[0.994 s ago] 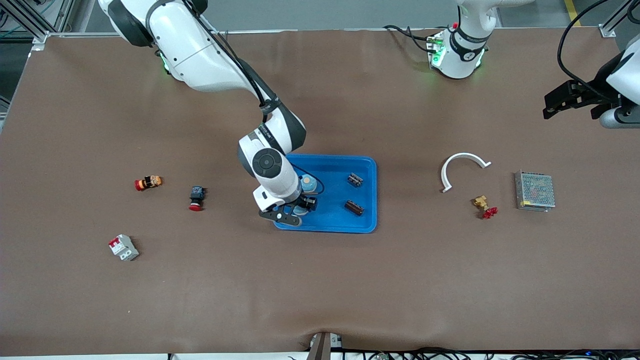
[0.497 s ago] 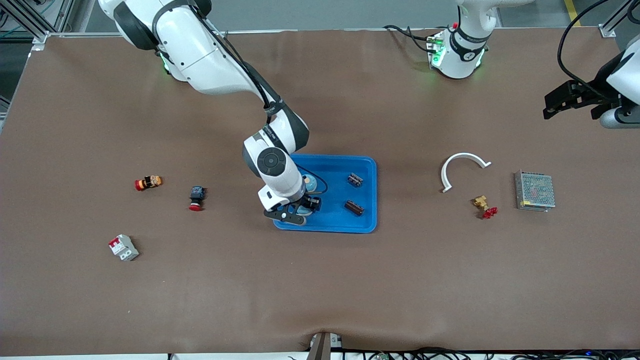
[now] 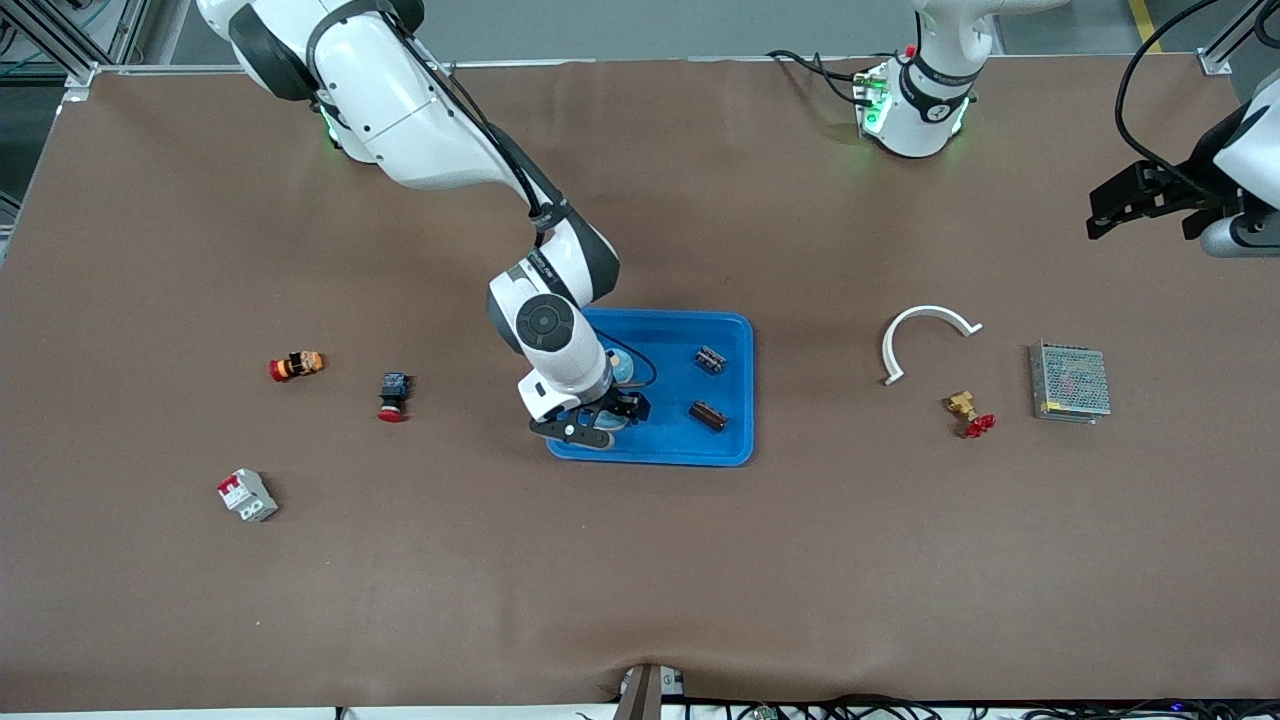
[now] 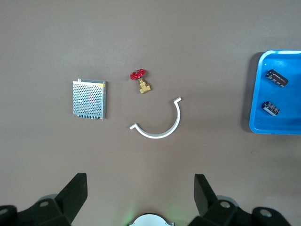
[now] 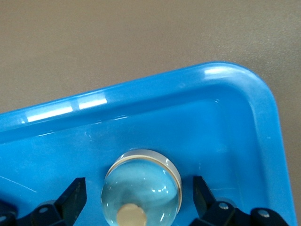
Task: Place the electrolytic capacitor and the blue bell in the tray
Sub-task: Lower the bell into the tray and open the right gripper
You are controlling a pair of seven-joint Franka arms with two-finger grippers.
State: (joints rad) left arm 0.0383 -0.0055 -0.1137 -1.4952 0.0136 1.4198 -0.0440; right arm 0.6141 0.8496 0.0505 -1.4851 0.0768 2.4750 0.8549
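Right arm reaches from its base down to mid-bench, wrist bent downward. Right gripper [image 3: 612, 412] sits low, its fingers [image 5: 70, 197] parted with a clear gap either side of what lies between them. Left arm waits, raised at its own end of the bench. Left gripper [image 4: 140, 194] hangs with fingers spread wide, nothing held.

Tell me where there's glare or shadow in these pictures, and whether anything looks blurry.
Right wrist view: white glare streaks on the tray rim, soft highlights on the blue bell, right gripper fingers close and soft-edged. Front view: even light, a faint shadow beside the right arm, green glow at both bases. Left wrist view: flat light, small shadows, everything sharp.
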